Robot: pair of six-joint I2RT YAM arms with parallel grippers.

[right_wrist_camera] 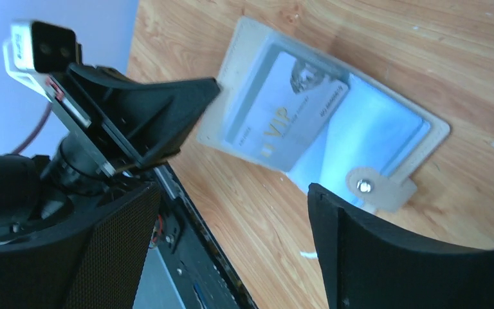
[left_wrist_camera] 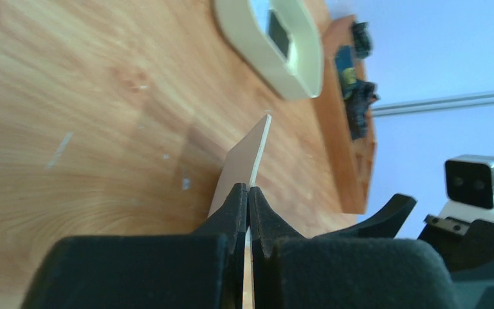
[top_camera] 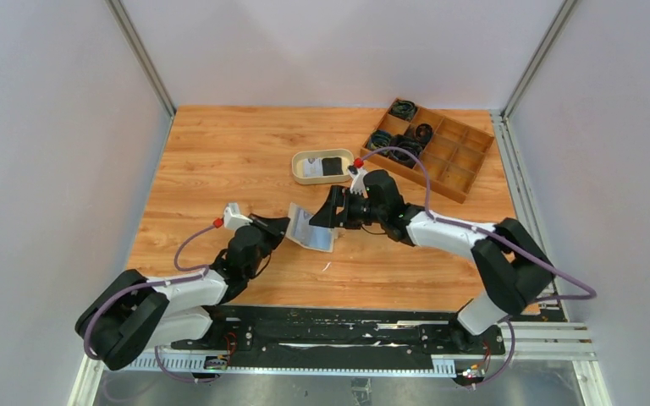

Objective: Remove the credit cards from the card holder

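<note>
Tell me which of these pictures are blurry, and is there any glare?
Top external: sharp, evenly lit. Left wrist: the tray and wooden box are out of focus. Right wrist: slightly smeared, with pale bluish glare across the open card holder and its card.

Matt beige card holder [right_wrist_camera: 373, 129], glossy inside, on wood-grain table [top_camera: 220, 152]

- We found bare table [top_camera: 212, 152] in front of and beyond the open wallet [top_camera: 313, 232], with room to pass there.
- The left gripper [top_camera: 286, 227] pinched the wallet's left edge and blocked that side.
- The right gripper [top_camera: 322, 211], fingers spread, crowded the wallet's right side.
- The tray [top_camera: 322, 152] lay close behind it.
- The wooden box [top_camera: 461, 161] filled the far right corner.
</note>
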